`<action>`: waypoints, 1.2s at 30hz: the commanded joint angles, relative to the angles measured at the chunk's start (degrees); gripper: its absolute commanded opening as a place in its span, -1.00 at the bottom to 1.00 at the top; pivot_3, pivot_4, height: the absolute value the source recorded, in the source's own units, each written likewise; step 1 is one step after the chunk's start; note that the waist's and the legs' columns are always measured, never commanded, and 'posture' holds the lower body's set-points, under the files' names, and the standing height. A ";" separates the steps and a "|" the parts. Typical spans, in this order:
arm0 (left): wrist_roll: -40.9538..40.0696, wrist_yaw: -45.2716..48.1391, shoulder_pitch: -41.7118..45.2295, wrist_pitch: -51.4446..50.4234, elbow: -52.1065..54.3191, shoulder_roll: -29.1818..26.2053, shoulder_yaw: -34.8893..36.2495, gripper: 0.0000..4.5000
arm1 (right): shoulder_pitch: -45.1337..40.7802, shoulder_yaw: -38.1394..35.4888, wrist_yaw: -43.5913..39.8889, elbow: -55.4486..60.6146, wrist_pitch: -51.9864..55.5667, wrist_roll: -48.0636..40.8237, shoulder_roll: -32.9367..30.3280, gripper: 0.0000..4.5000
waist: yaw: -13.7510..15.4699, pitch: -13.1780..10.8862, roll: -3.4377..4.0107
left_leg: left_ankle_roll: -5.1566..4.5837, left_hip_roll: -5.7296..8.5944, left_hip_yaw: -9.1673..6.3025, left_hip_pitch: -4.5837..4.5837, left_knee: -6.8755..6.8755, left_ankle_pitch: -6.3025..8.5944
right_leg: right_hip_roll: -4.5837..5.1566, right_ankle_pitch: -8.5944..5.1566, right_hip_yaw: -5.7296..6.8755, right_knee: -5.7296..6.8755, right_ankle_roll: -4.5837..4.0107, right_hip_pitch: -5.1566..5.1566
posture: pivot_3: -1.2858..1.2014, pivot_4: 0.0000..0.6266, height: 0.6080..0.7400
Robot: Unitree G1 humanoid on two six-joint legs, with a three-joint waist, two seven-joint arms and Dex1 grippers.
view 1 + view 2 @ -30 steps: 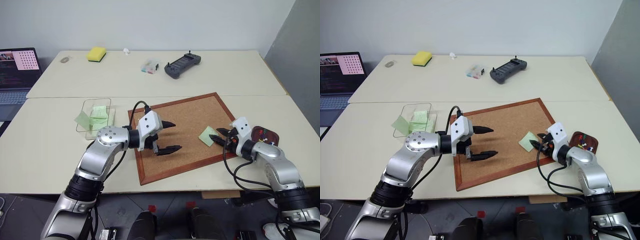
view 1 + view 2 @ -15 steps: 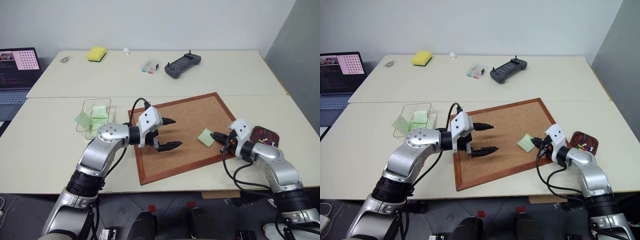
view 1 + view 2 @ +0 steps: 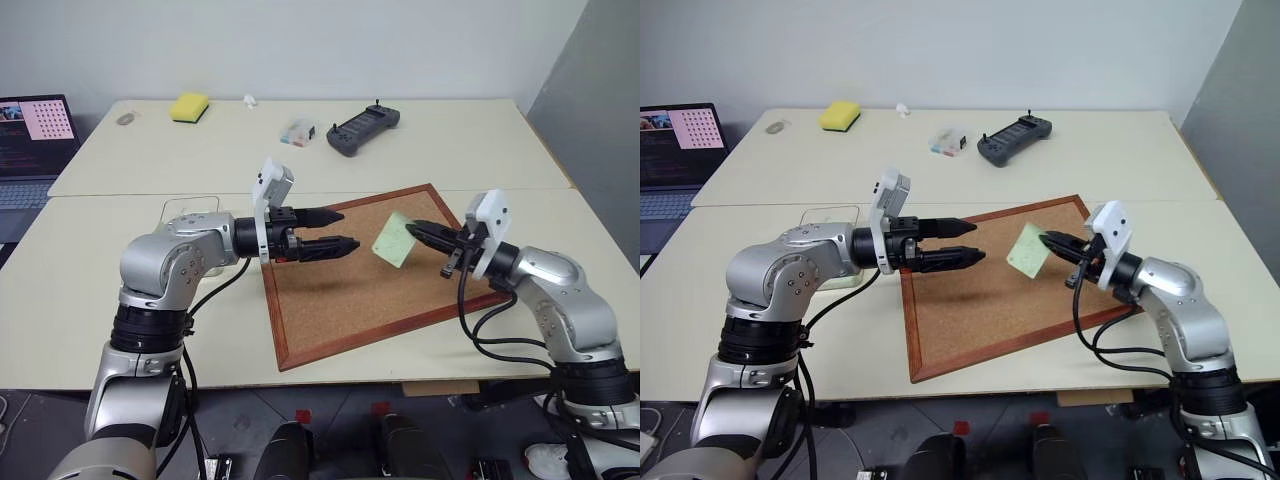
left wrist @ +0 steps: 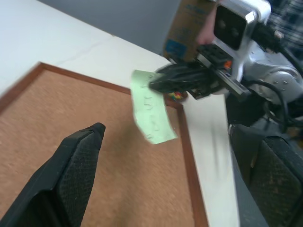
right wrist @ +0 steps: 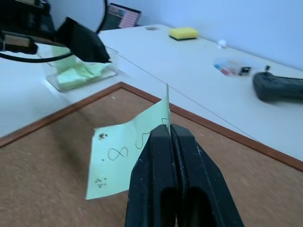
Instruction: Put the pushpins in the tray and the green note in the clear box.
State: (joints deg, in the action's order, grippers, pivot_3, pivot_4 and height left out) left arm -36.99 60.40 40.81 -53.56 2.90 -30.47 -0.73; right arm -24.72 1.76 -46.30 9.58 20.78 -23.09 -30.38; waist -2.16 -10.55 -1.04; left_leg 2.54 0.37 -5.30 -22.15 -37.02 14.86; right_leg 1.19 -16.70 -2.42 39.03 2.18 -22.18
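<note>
Green note (image 3: 393, 241) pinched in R gripper (image 3: 422, 230), lifted off corkboard (image 3: 350, 300); L gripper (image 3: 338, 229) gaped, empty. Box (image 3: 180, 212) at 9 o'clock, drop pending.

Pale green note (image 3: 393, 240), yellow sponge (image 3: 190, 106)

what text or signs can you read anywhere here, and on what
"∞": a hand-drawn loop like an infinity sign or a sideways 8, on the green note pinched in the right claw; the squiggle beside it is not legible.
Laptop screen: a pink panel with a grid of dots, text too small to read.
Handheld controller: no readable marks.
Cardboard box behind the right arm: blue print, too blurred to read.
</note>
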 commanded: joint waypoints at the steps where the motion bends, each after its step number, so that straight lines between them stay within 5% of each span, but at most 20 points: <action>1: 0.55 1.95 1.07 1.79 0.38 -0.48 -2.52 1.00 | -2.91 1.67 -1.69 2.74 -4.00 1.67 0.53 -0.97 | 0.01 0.00 0.00 | 0.00 0.00 -0.01 0.00 -0.01 0.00 | 0.01 0.00 -0.02 0.00 0.00 0.00 | 0.03 -0.52 1.00; 11: 2.04 -0.67 1.34 3.75 -1.49 2.12 -4.13 1.00 | -4.08 3.60 -2.15 6.32 -3.15 0.49 2.93 -0.97 | 0.16 0.00 0.00 | 0.01 -0.01 -0.20 -0.01 0.00 0.00 | 0.01 0.00 -0.01 -0.01 0.00 -0.02 | 0.03 -0.52 1.00; 34: 0.18 0.14 1.33 2.60 -0.24 1.67 -3.94 -0.99 | -4.13 2.77 -1.70 7.06 -2.18 0.45 3.56 -1.00 | 0.17 0.00 0.00 | 0.00 0.00 -0.29 -0.01 0.01 0.00 | 0.02 0.00 -0.01 -0.01 0.00 -0.02 | 0.03 -0.52 1.00; 36: 0.13 0.16 1.26 2.72 -0.24 1.77 -4.03 -1.00 | -4.05 2.72 -1.96 7.39 -1.54 -0.24 3.56 -1.00 | 0.17 0.00 0.00 | 0.00 0.00 -0.29 -0.01 0.01 0.00 | 0.01 0.00 0.00 -0.01 0.00 -0.02 | 0.03 -0.52 1.00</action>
State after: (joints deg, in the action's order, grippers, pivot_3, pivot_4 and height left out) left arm -35.92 60.20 41.11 -50.96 0.76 -28.60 -5.60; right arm -27.84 5.71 -48.30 13.86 19.00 -21.70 -26.63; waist -1.99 -10.54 -1.04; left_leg 2.54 0.38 -5.60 -22.16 -37.01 14.86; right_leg 1.20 -16.70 -2.42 39.03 2.17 -22.20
